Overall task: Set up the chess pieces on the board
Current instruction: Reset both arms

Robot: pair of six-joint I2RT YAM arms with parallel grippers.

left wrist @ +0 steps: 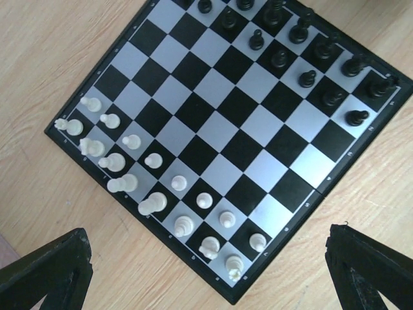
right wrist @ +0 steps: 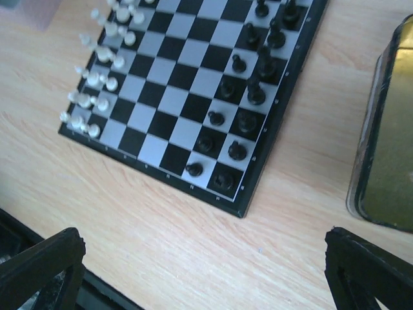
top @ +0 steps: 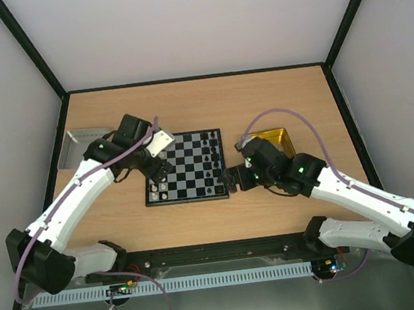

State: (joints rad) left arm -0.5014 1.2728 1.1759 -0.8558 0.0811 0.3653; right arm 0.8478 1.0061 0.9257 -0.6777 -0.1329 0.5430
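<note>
Notably, yellow tray (right wrist: 379, 110) shows at right wrist, not left — left gripper (left wrist: 206, 230), right gripper (right wrist: 203, 232) spread.

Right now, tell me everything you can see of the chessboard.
The board is square, checkered black and pale silvery, with a dark frame bearing tiny edge markings. It lies flat on the wooden table. White pieces stand in two rows along one edge, black pieces along the opposite; the middle rows are bare.
</note>
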